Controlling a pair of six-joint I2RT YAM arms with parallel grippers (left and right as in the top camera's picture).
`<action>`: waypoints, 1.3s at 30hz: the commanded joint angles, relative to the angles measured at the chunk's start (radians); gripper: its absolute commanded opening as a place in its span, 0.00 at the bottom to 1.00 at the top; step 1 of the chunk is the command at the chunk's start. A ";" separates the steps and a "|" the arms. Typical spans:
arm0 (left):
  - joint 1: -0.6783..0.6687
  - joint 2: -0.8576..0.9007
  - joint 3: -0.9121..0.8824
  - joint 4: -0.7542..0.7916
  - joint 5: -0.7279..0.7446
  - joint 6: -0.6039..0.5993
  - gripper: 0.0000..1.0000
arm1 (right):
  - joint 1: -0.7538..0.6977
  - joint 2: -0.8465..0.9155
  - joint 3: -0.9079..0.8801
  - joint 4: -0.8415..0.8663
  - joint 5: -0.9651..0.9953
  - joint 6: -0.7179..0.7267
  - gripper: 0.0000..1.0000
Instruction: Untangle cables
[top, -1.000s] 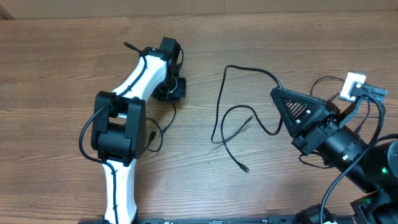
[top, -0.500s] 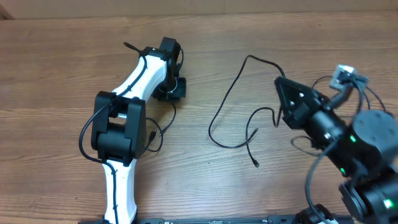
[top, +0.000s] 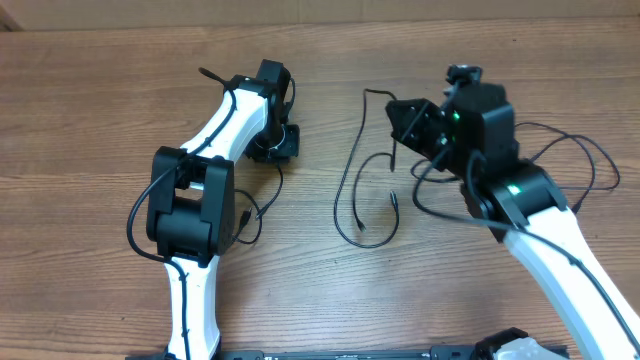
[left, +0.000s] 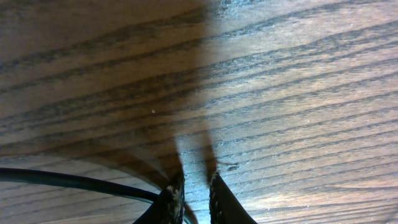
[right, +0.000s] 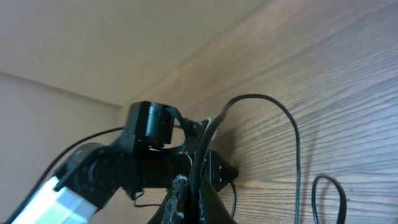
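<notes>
One thin black cable (top: 345, 180) hangs in loose loops at the table's middle, its two plug ends (top: 393, 198) low near the wood. My right gripper (top: 398, 112) is shut on its upper part. In the right wrist view the cable (right: 273, 102) rises between the fingers (right: 177, 196) and arcs to the right. My left gripper (top: 272, 148) presses down on the table at the far left-centre. Its fingers (left: 171, 199) stand almost together, and a second cable (left: 62, 179) runs in from the left and passes between them. That cable (top: 268, 195) trails toward me beside the left arm.
The left arm (top: 200, 200) reaches up the left side of the wooden table (top: 90, 130), and the right arm (top: 560, 240) comes in from the lower right with its own thick wires (top: 580, 160) looping out. The table's far edge (top: 320, 22) meets a beige wall.
My right arm has swung from the right side down and to the left toward the table's far middle, carrying its cable. The loops shifted left and hang narrower. The left arm has not moved.
</notes>
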 joint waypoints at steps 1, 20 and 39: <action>-0.001 0.005 -0.006 0.002 -0.014 -0.014 0.15 | -0.045 0.066 0.026 0.027 -0.133 0.005 0.04; -0.001 0.005 -0.006 0.003 -0.014 -0.014 0.16 | -0.200 0.316 0.025 -0.199 -0.281 -0.059 0.54; -0.001 0.005 -0.006 0.003 -0.014 -0.014 0.18 | 0.037 0.317 0.023 -0.309 0.327 -0.091 1.00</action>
